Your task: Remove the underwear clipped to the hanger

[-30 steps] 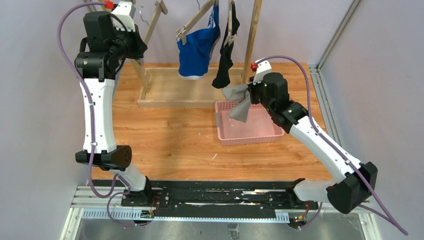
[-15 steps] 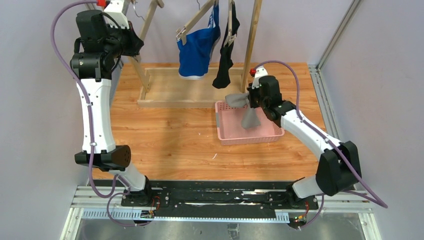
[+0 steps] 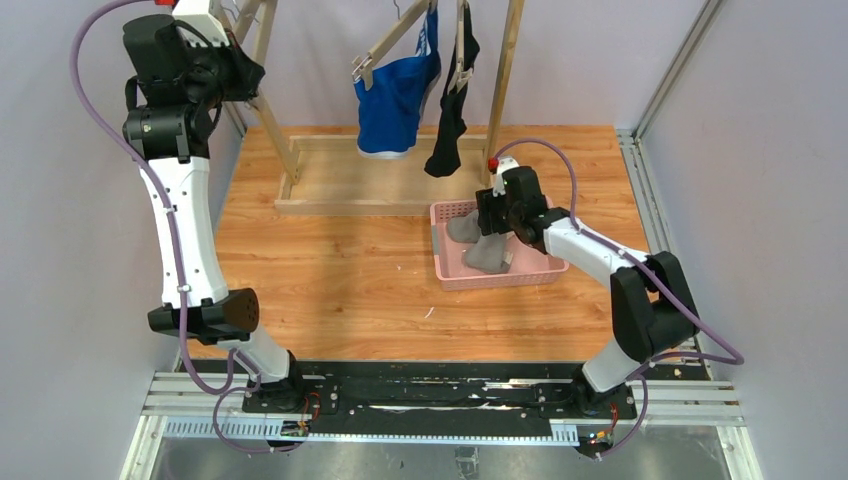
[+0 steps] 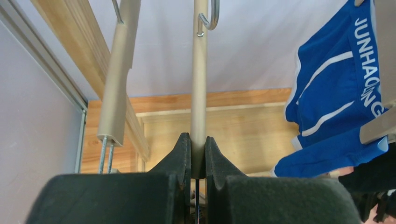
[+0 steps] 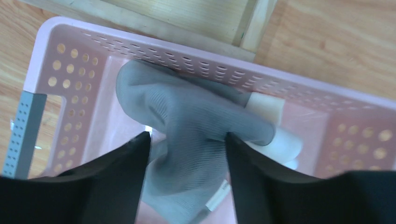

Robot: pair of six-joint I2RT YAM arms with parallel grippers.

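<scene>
Right wrist view showed the right gripper (image 5: 187, 136) with fingers parted wide around the grey brief (image 5: 201, 114) bunched between them inside the pink basket (image 5: 70, 51), while the left gripper (image 4: 198, 154) clamped the hanger rod (image 4: 200, 70); fabric touching both fingers could snag and lift out on withdrawal.

Grey briefs (image 3: 487, 254) lie in the pink basket (image 3: 520, 277) under the right gripper (image 3: 484, 231); blue briefs (image 3: 395, 100) and black briefs (image 3: 448, 125) hang clipped.

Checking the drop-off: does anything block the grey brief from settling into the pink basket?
Nothing visible does. The grey brief already lies inside the pink basket, between the right gripper's spread fingers.
</scene>
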